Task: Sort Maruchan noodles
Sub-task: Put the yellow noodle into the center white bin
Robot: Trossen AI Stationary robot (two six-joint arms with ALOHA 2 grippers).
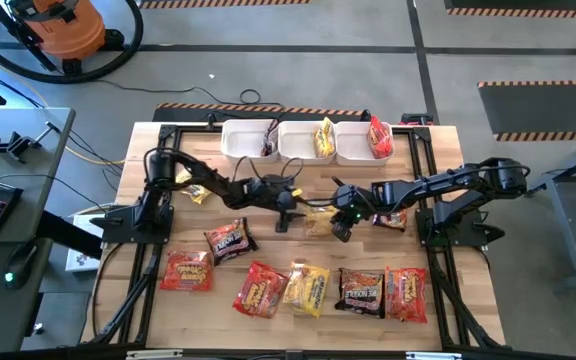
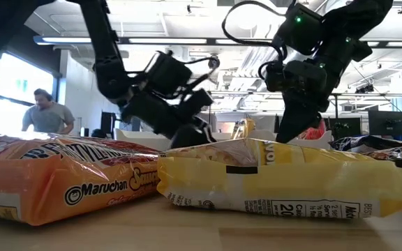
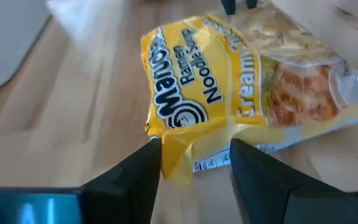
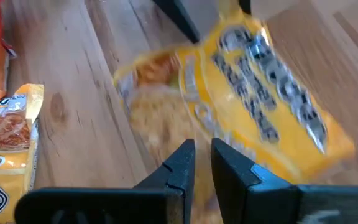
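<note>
Above the wooden surface point(image 1: 168, 300), a yellow noodle packet point(image 1: 318, 215) hangs between our claws. The left claw point(image 1: 286, 213) stands apart at its corner; the right claw point(image 1: 342, 229), nearly together, holds the packet.

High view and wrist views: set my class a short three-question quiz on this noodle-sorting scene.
1. True or false: the left gripper's jaws stand open.
2. In the high view, the noodle packet in the rightmost white bin is: A red, B yellow, C brown.
3. Fill in: the middle packet, between the left gripper and the right gripper, is ____.
Key: 1 true; 2 A; 3 yellow.
</note>
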